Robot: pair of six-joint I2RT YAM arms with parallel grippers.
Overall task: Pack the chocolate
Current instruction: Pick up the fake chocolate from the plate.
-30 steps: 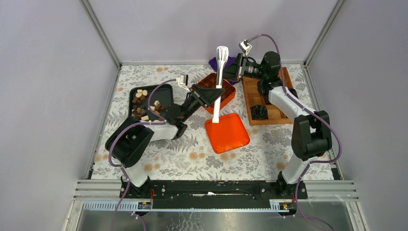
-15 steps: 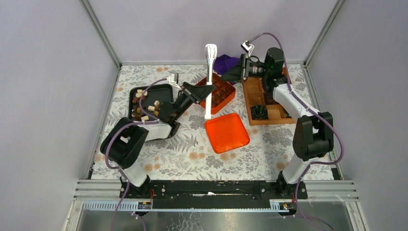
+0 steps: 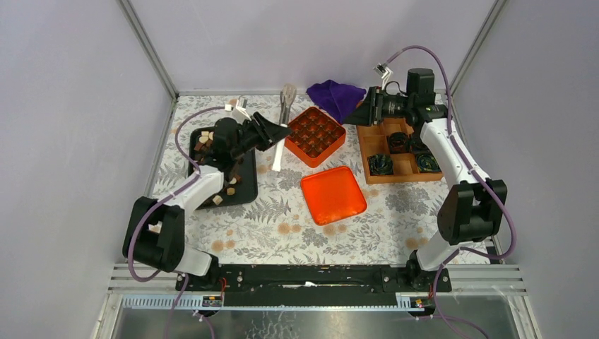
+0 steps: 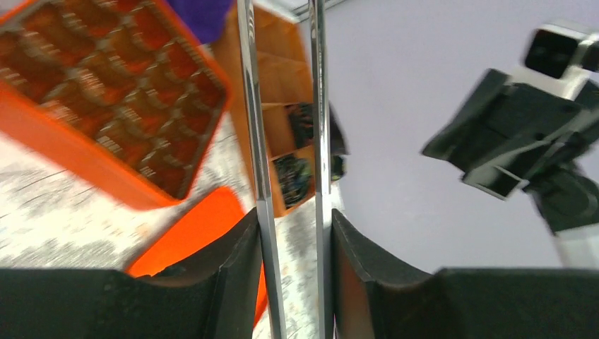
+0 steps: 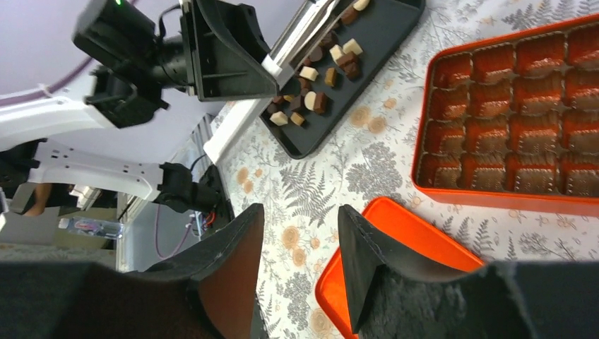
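— How many chocolate pieces [image 5: 308, 73] are showing?
— More than ten are lying on the black tray [image 5: 395, 21] at the table's left side. The arm is hiding some, so I cannot give a full count. They are showing as small smooth-faced blocks in dark brown, light brown and cream, loosely scattered. None is pointing any clear way, but the scatter is running along the tray's long axis, near to far.
— And the containers?
— One orange box [image 5: 494, 200] of glossy plastic is sitting in the middle, holding sixteen square cells, four by four, with ribbed brown liners. One orange lid [image 3: 333, 194], a rounded square, is lying flat just nearer. One wooden tray [image 3: 406, 171] on the right is carrying at least three dark crinkled cups [image 3: 380, 164]. One purple cloth [image 3: 337, 95] is bunching behind.
— The grippers?
— The left gripper [image 3: 281, 130] is pinching one pair of tongs [image 3: 277, 157], its fingers narrow on the two flat shiny metal arms. The tongs are sitting between tray and box, long axis running near to far. The right gripper [image 5: 299, 233] is hovering with fingers parted, holding nothing.
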